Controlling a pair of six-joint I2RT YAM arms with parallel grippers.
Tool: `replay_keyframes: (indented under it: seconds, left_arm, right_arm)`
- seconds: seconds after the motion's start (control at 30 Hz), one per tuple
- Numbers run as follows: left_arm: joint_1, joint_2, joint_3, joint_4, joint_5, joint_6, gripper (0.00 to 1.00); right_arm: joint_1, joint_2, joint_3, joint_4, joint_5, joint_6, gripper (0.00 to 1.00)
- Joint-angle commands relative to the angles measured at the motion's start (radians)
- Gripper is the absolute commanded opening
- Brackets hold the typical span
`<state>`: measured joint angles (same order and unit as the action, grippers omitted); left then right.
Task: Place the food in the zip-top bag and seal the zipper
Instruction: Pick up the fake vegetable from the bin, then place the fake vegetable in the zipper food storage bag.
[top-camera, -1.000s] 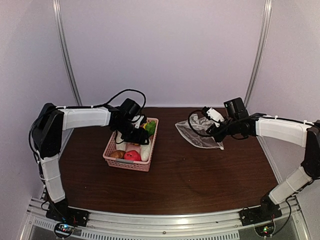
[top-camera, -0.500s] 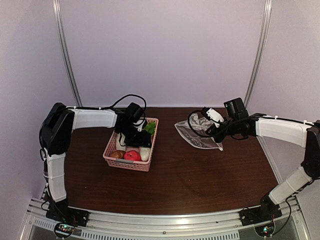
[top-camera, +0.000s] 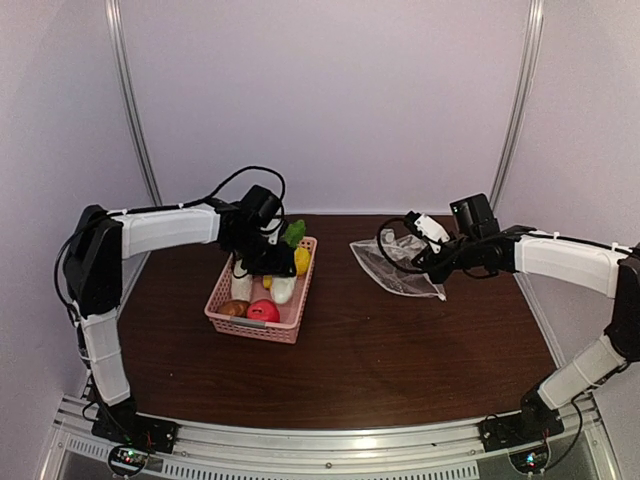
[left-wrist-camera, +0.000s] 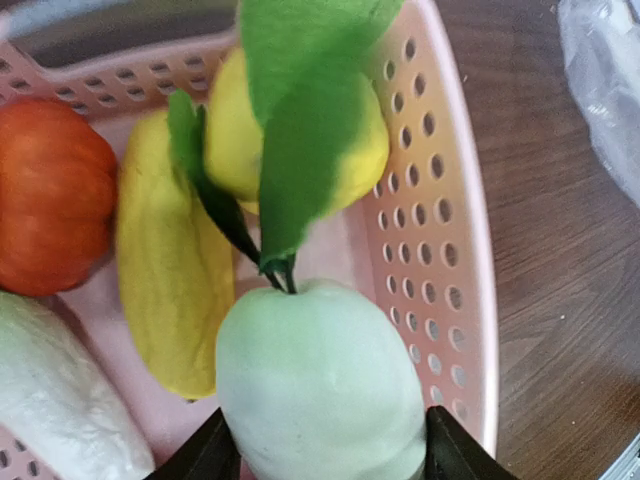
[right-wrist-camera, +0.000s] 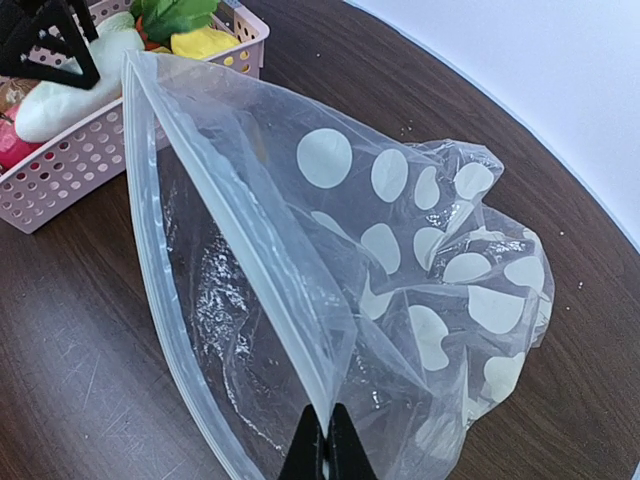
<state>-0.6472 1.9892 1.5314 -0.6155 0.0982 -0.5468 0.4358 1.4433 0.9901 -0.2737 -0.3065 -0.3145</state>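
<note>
The left claw (left-wrist-camera: 325, 455) was closed on a pale greenish-white toy vegetable (left-wrist-camera: 320, 385) of smooth plastic, with one black finger pressed against each flank. A dark stem and broad green leaves (left-wrist-camera: 300, 130) rose from the vegetable's 12 o'clock end. In the top view this claw (top-camera: 268, 262) hung over the pink perforated plastic basket (top-camera: 255, 328), which sat toward 9 o'clock from the middle of the dark brown wooden table (top-camera: 380, 360).

More toy food lay in the basket under the held piece. At 12 o'clock from it was a round yellow fruit (left-wrist-camera: 365, 150), and at 10 o'clock a long yellow piece (left-wrist-camera: 170, 280). An orange-red round one (left-wrist-camera: 50, 195) lay farther out at 10 o'clock, and a white piece (left-wrist-camera: 50, 410) lay at 8 o'clock.

The clear soft zip-top bag (right-wrist-camera: 400, 250), printed with white polka dots, lay on the table toward 2 o'clock, well apart from the basket. The right claw (right-wrist-camera: 325, 445) was pinched fully closed on the bag's thin white zipper strip (right-wrist-camera: 250, 245) and held one edge of the mouth raised, so that the mouth gaped toward the basket. No food could be seen inside the bag.
</note>
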Motion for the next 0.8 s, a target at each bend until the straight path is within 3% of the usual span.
replay_keyframes:
  seconds: [0.0,0.2,0.4,0.57,0.77]
  left_arm:
    - [-0.001,-0.179,0.036,0.010,-0.140,0.060,0.37]
    - [-0.003,-0.354,-0.098,0.318,-0.081,0.145,0.27]
    - [-0.089,-0.500,-0.403,0.954,0.069,0.196,0.23]
    - [-0.206,-0.465,-0.492,1.368,0.071,0.207,0.21]
    - [-0.302,-0.338,-0.476,1.677,0.037,0.114,0.20]
  right_arm:
    - [-0.003,-0.031,0.034,-0.045,-0.004,0.016,0.00]
    - [-0.002,-0.022,0.122,-0.162,-0.042,0.057,0.00]
    - [0.000,0.010,0.227,-0.303,-0.059,0.040,0.00]
    - [0.003,0.039,0.302,-0.404,-0.115,0.065,0.00]
    - [0.006,0.066,0.357,-0.450,-0.141,0.088,0.00]
